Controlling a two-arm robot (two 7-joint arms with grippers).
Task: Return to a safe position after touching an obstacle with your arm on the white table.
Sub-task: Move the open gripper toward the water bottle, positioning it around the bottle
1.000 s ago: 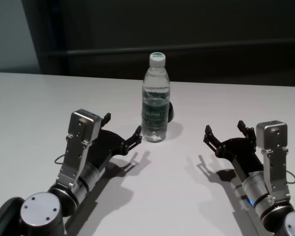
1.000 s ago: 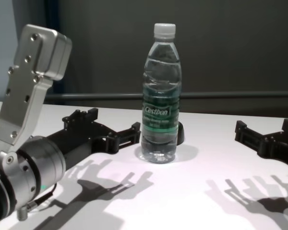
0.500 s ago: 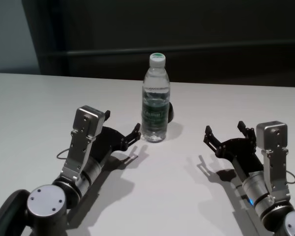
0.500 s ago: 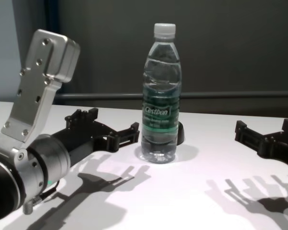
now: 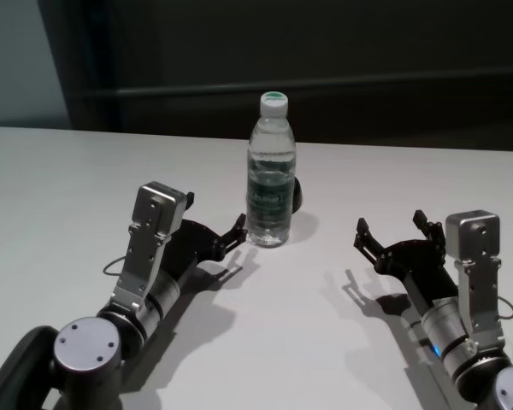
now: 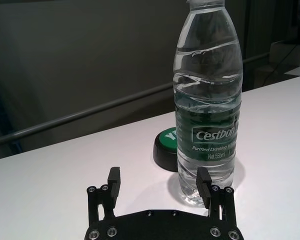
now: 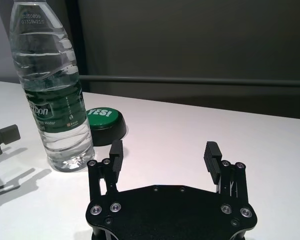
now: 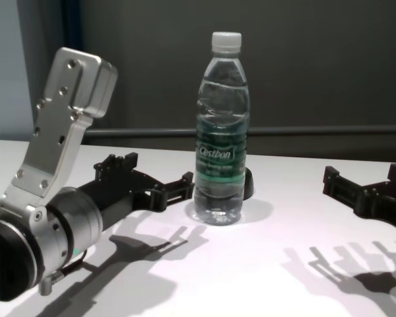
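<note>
One second has brought my left gripper (image 5: 212, 229) closer in against the obstacle (image 5: 269, 171): in the head view my left forearm has swung inward and forward, and the tip of one of my spread fingers (image 8: 185, 184) now sits right at the bottle's lower body, touching it or just short of it; I cannot tell which. In the left wrist view the near finger overlaps the base of the bottle, so contact looks made or all but made. The bottle stands upright on the white tabletop (image 5: 51, 171), centre and far from me, with a small black-and-green button (image 7: 106, 123) just behind it. It has not shifted or tipped over that second. My left fingers are apart and hold nothing. My right gripper (image 5: 392, 234) hovers low over the tabletop well to the bottle's right, fingers spread and empty, unmoved. I judge the touching part nearly complete, so what remains is to draw my left arm back without dragging the bottle over.
</note>
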